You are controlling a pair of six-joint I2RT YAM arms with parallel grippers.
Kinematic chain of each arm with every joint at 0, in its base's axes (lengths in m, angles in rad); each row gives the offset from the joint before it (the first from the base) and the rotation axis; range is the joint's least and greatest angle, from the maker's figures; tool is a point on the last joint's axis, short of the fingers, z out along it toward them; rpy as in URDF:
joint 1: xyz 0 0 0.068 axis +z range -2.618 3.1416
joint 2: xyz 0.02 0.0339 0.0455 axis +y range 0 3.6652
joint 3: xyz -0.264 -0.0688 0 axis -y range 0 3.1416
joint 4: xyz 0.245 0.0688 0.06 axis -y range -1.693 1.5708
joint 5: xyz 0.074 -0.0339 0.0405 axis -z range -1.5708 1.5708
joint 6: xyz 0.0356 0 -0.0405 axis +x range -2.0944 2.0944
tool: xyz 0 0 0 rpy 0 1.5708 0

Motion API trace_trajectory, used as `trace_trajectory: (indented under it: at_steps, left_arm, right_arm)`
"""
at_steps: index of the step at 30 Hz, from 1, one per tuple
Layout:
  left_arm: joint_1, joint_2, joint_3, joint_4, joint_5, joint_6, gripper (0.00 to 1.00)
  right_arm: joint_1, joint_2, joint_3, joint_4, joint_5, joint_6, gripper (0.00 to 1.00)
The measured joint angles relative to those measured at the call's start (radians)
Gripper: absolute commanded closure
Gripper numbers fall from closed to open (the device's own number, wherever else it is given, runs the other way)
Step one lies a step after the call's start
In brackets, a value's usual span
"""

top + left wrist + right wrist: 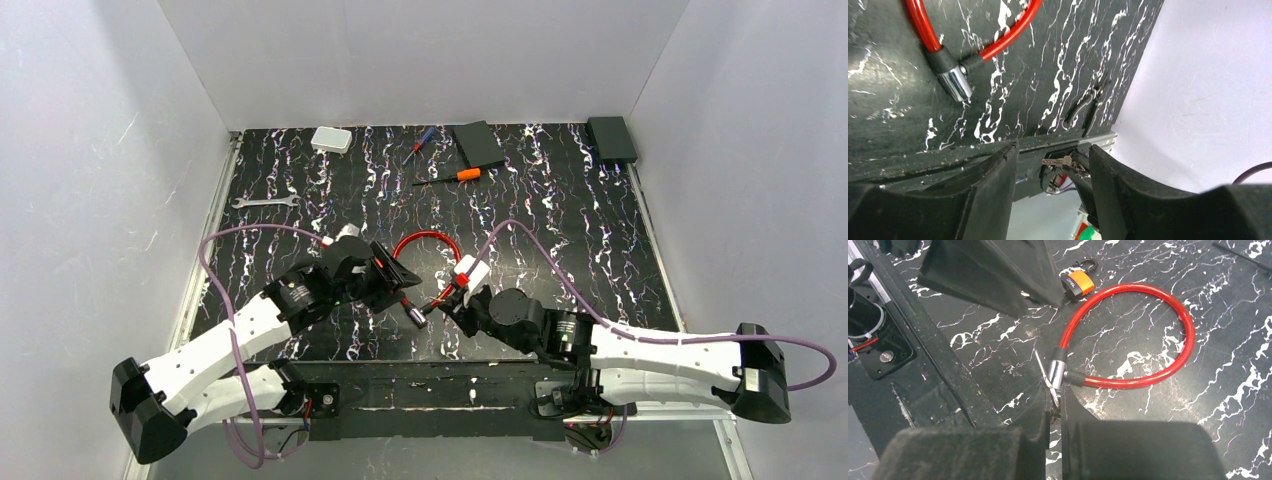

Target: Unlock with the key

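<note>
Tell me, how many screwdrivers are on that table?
2: a small blue-and-red screwdriver near the far edge, and an orange-handled screwdriver just nearer. Others may be hidden.

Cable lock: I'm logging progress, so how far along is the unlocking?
Done: key grasped; the red cable is a closed loop in its silver barrel. In hand: the right gripper, jaws nearly shut, sits at the barrel; the open left gripper is beside the key, which the right one holds. Left: insert, turn.

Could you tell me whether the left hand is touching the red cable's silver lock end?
Apart. The left wrist view shows bare tabletop between the left hand and the silver lock end.
</note>
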Motion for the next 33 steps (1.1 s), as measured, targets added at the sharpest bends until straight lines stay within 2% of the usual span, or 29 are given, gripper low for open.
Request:
trace_trajectory:
  at_steps: [3, 9, 21, 25, 30, 31, 33]
  left_arm:
    - [-0.016, 0.023, -0.012, 0.026, 0.032, -0.028, 0.56]
    - [-0.043, 0.035, -0.016, 0.071, 0.074, -0.065, 0.61]
    - [-0.063, 0.013, -0.051, 0.095, 0.078, -0.106, 0.64]
    - [-0.070, 0.019, -0.058, 0.121, 0.077, -0.110, 0.70]
    - [-0.074, 0.050, -0.058, 0.143, 0.077, -0.111, 0.71]
    - [-0.074, 0.056, -0.058, 0.145, 0.077, -0.112, 0.73]
    - [-0.076, 0.064, -0.058, 0.150, 0.076, -0.112, 0.82]
  right_arm:
    - [0.021, 0.026, 0.000, 0.030, 0.009, -0.032, 0.99]
    - [0.032, 0.065, 0.002, 0.062, 0.028, -0.079, 0.99]
    - [0.035, 0.095, 0.006, 0.090, 0.043, -0.106, 0.99]
    - [0.037, 0.095, 0.006, 0.090, 0.043, -0.106, 0.99]
    - [0.039, 0.095, 0.006, 0.090, 0.043, -0.106, 0.99]
    - [0.039, 0.095, 0.006, 0.090, 0.043, -0.106, 0.99]
    - [0.039, 0.093, 0.006, 0.090, 0.043, -0.106, 0.99]
